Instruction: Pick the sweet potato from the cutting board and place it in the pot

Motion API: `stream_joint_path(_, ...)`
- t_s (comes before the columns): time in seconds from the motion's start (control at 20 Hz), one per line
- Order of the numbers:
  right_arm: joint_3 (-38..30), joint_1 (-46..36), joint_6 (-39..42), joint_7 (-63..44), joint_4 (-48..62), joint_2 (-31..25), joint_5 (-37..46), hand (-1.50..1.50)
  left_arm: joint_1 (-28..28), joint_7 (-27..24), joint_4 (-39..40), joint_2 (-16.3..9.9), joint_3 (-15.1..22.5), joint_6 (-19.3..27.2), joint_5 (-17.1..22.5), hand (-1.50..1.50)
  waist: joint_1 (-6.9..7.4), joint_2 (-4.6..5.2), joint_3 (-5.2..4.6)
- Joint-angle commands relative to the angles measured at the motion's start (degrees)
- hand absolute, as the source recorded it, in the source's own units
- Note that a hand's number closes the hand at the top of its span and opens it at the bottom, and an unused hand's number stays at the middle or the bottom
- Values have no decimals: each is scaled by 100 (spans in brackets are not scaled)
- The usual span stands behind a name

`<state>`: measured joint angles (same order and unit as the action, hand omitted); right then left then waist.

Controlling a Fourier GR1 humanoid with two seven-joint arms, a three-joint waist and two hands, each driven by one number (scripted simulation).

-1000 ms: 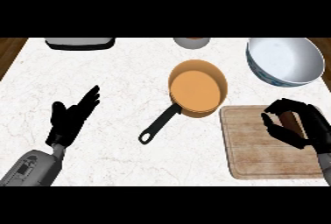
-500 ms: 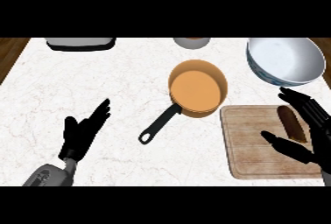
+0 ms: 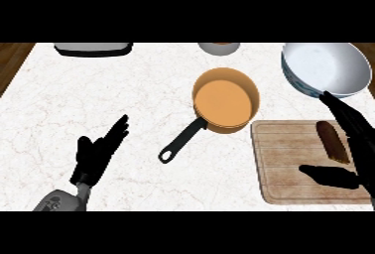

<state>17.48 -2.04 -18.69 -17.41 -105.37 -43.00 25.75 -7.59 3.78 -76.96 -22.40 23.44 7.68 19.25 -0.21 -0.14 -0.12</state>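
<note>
my right hand (image 3: 350, 149), spread open and empty, brackets the sweet potato (image 3: 333, 141), whose long axis runs eleven-to-five; pot (image 3: 224, 99) at ten o'clock.

One view only: head height, looking steeply down on the table (image 3: 110, 99). Near edge at 6 o'clock, far edge at 12. Close enough that the bowl (image 3: 326, 67) at 1 o'clock and the board (image 3: 293, 168) at 4 o'clock are cropped; forearms enter from lower left and right.
</note>
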Motion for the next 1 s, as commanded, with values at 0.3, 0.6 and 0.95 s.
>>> stream_joint_path(0.3,53,-924,1705,-1701,997,318,-515,-150,6,-60,209,33,-169,-371,-38,0,114,42,5)
stream_joint_path(0.6,-259,-700,2228,-803,2019,172,-425,-150,10,177,-97,55,-394,-410,-165,0,39,17,14)
stream_joint_path(0.95,-933,-369,1869,263,2379,331,180,-150,418,217,-429,216,-630,-489,-484,0,26,9,14)
